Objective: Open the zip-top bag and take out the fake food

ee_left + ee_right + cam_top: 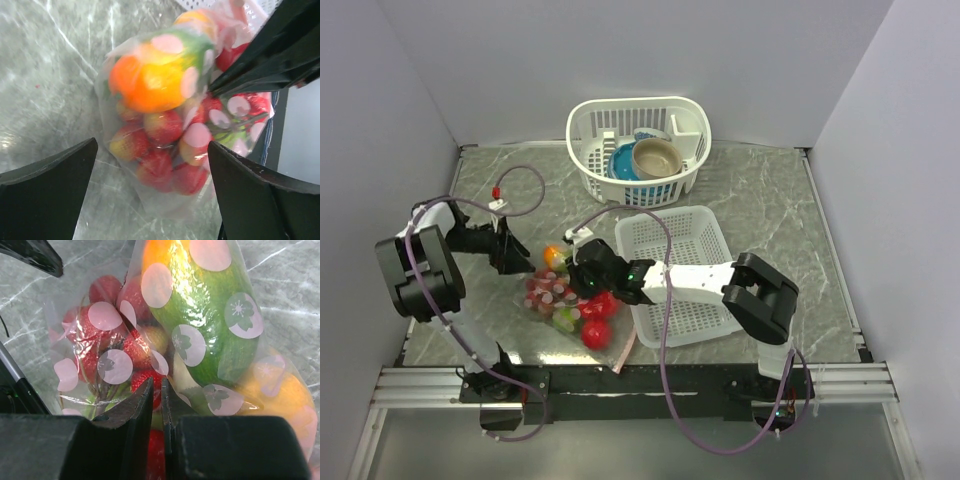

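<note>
My right gripper (157, 390) has its jaws almost together, pinched, as far as I can judge, on a fold of film from the zip-top bag (563, 300). The bag's bulk lies just ahead of the fingertips, flat on the table. The left gripper (152, 150) is spread wide and holds nothing. The bag sits between its two fingers and a little beyond them, touching neither.

The fake food (150, 85) is all inside, as far as I can tell: an orange piece close to the left tips, a green one, and red ones, the big ones furthest from the tips.

My worry is where I'm holding. What looks like the pink zip strip (623, 353) is off to one side of the right gripper, towards the arm bases, and neither tool is on it. If I lift from this pinch, I'd expect the weight of the fruit to drag the slick film out of the jaws (it's a thin fold, not a seam).

If I close the left fingers where they stand, they would likely squeeze fruit rather than plastic, and the round pieces would squirt sideways and roll the bag.

The two tools are also close, so a careless reach for the strip could knock one gripper against the other.
</note>
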